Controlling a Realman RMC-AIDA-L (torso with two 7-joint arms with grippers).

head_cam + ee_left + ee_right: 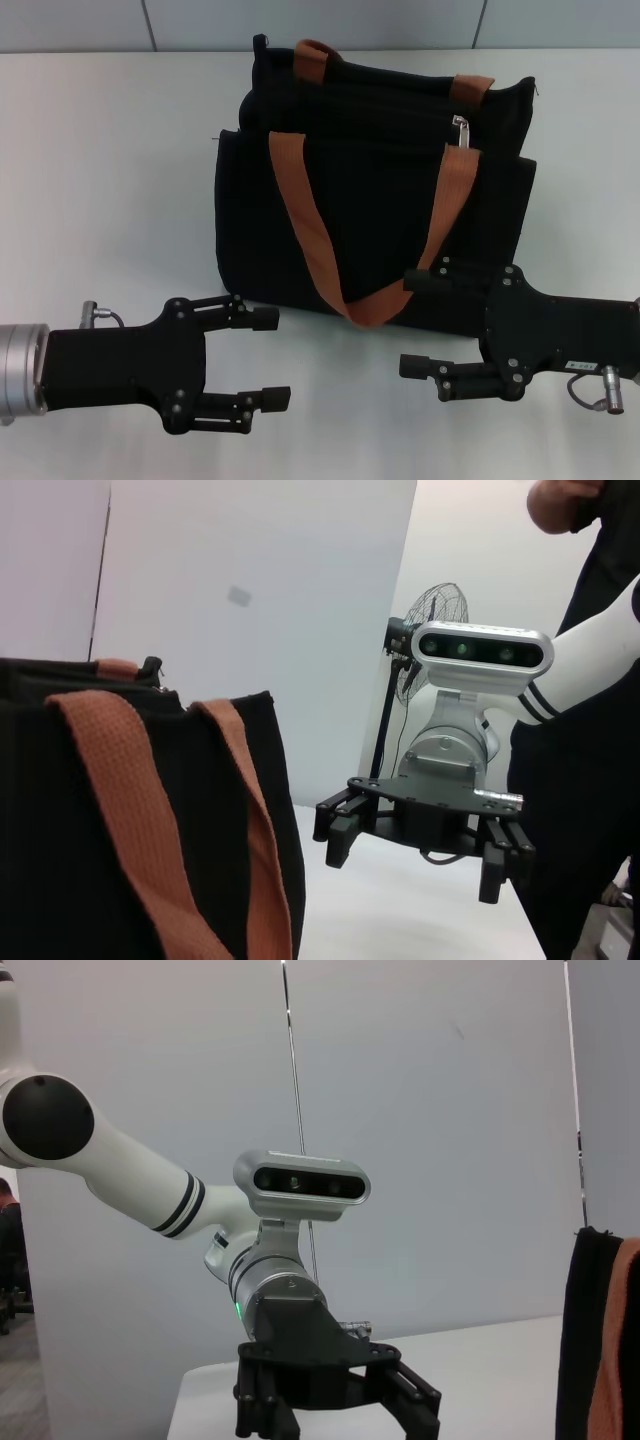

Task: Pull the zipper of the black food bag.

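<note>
Silvery zipper visible only in head view; black food bag upright.

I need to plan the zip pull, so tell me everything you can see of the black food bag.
The black food bag is a boxy dark fabric tote standing upright on the white table, untouched. Two orange-brown webbing handles drape over it, one looping down its front. The silvery zipper pull sits on the top edge toward the robot's right.

No legible text, brand, number or sign found. A small pale label sits on the right gripper body at the near right, its print too small to read.
</note>
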